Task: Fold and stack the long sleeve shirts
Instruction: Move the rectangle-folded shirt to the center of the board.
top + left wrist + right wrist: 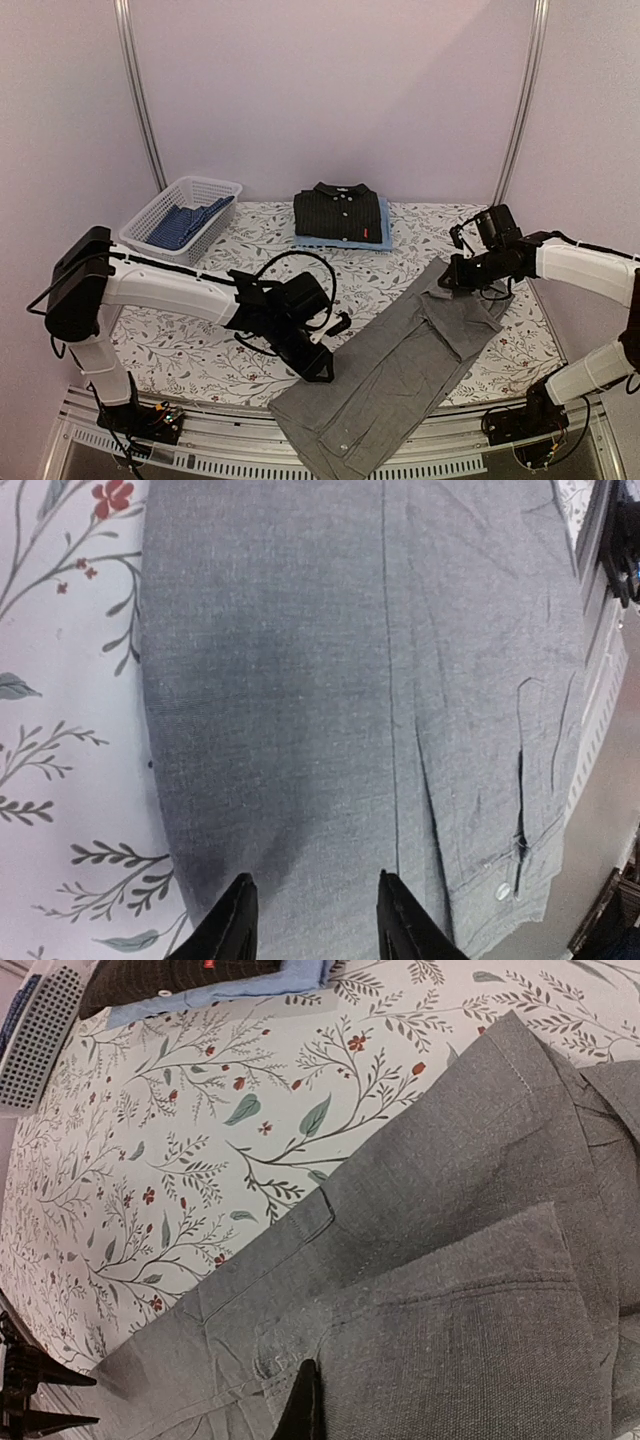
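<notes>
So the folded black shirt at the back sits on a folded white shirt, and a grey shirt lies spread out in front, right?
Not quite. The top external view shows the black shirt sitting on a light blue shirt, not a white one. The grey shirt does lie spread out in front.

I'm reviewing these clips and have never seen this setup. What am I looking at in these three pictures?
Two robot arms with two-finger grippers stand at a table's near edge. One picture looks down from above and behind; the others come from wrist cameras. On the flowered table lie a grey shirt, laid out, a folded black shirt on a light blue shirt, and a white basket holding blue cloth. The left gripper is open over the grey shirt; the right gripper is shut, apparently pinching it.
</notes>
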Controlling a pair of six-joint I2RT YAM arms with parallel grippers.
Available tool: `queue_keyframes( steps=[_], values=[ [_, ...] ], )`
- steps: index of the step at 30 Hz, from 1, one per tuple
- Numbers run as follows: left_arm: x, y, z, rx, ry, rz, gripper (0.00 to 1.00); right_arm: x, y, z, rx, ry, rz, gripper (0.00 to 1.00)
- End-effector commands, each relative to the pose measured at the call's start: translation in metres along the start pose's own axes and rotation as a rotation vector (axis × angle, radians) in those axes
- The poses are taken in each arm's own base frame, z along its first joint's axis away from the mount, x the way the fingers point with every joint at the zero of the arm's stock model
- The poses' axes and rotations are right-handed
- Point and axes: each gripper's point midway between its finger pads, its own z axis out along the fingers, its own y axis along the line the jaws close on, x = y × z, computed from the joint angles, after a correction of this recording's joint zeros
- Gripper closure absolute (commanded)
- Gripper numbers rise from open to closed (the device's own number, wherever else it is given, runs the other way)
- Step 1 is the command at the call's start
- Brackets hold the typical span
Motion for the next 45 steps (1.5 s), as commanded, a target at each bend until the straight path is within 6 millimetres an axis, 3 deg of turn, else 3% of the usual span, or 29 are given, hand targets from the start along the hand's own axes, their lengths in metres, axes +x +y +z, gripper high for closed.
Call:
queue_keyframes(
  steps=[1, 7, 12, 18, 25, 30, 36, 41, 45],
  values=[
    [0.005, 0.012, 0.020, 0.026, 0.030, -0.049, 0.60, -0.017, -0.023, 0.035, 0.032, -0.073, 0.116, 1.00],
    [0.012, 0.046, 0.036, -0.002, 0.088, -0.111, 0.60, 0.010, -0.052, 0.075, 0.068, -0.004, 0.218, 1.00],
    [0.006, 0.072, 0.043, -0.027, 0.116, -0.143, 0.61, 0.019, -0.077, 0.091, 0.080, 0.015, 0.299, 1.00],
    [-0.018, 0.106, 0.045, -0.070, 0.114, -0.179, 0.62, -0.002, -0.096, 0.098, 0.083, -0.009, 0.347, 1.00],
    [-0.050, 0.141, 0.027, -0.116, 0.060, -0.225, 0.62, -0.039, -0.102, 0.087, 0.104, -0.069, 0.339, 1.00],
    [-0.051, 0.145, 0.017, -0.122, 0.057, -0.224, 0.62, -0.057, -0.081, 0.074, 0.071, -0.078, 0.267, 1.00],
    [-0.061, 0.133, -0.009, -0.114, 0.004, -0.197, 0.62, -0.068, -0.032, 0.049, 0.077, -0.087, 0.088, 1.00],
    [-0.092, 0.111, -0.049, -0.082, -0.119, -0.151, 0.61, -0.068, 0.036, 0.029, -0.006, -0.098, -0.109, 1.00],
    [-0.120, 0.088, -0.085, -0.033, -0.246, -0.096, 0.58, -0.051, 0.095, 0.028, -0.117, -0.055, -0.250, 1.00]
  ],
)
